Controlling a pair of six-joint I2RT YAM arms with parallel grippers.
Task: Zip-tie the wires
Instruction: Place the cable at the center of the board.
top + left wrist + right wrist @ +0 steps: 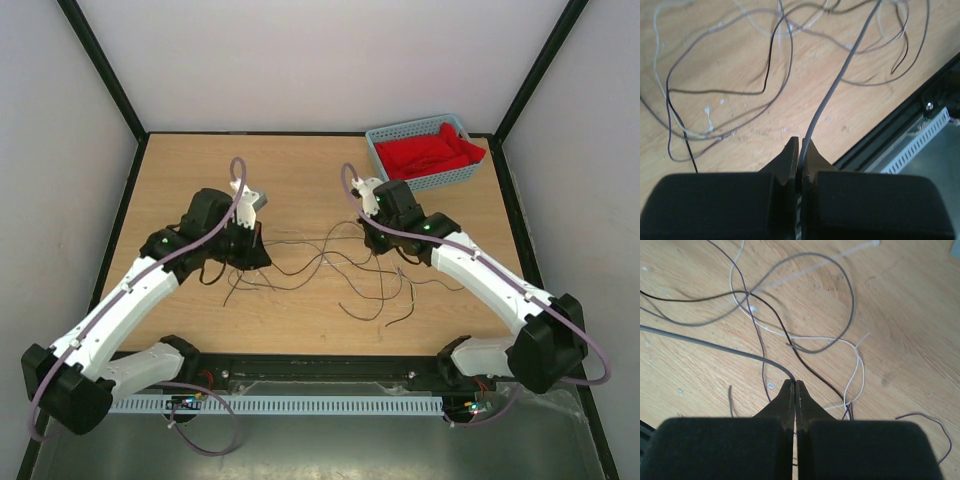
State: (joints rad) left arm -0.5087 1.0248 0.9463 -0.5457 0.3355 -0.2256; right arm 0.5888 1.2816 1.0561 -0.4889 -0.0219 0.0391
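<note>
Left tool (800, 146) is clamped shut on grey wire (835, 80) running to one o'clock. Right tool (794, 385) likewise pinches grey strand (705, 343) leading to nine o'clock. Loose wires (325, 262) sprawl across bench (300, 170) between them. Zip tie (840, 256) lies apart at right tool's one o'clock.

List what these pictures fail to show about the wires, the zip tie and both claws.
Right wrist view: the zip tie is blurred. The right claw pinches a grey strand that leaves the left edge.
Left wrist view: the left claw pinches a grey strand that leaves the top edge; whether it is the same one is unclear.
Top view: the zip tie is too thin and pale to find. The left arm and right arm cover their claws' tips.
</note>
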